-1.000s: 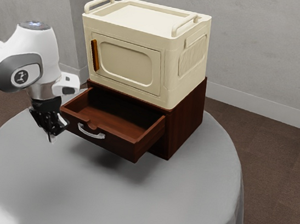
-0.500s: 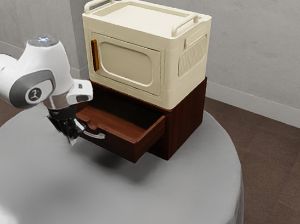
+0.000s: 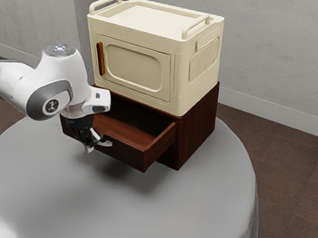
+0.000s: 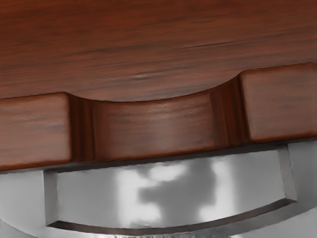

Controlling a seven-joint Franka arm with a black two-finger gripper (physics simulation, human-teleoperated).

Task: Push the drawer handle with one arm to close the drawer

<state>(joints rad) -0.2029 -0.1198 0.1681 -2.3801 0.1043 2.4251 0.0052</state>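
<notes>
Grey tabletop (image 3: 77,202) carries cabinet (image 3: 195,130), drawer (image 3: 132,155) out. Handle (image 3: 106,143), long axis along drawer front, just beside fingers (image 3: 90,140), toward exterior view's right. Fingers open or closed: cannot tell. Push should run toward cabinet.

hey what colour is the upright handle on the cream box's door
The door handle is orange-brown; it shows best in the exterior view.

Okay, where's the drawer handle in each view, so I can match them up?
Exterior view: the handle is left of centre, just below mid-height, partly behind the hand.
Wrist view: it arcs across much of the width, on the outer side of the scooped front rim.
Shared landmark: the drawer's reddish-brown wooden front.
</notes>
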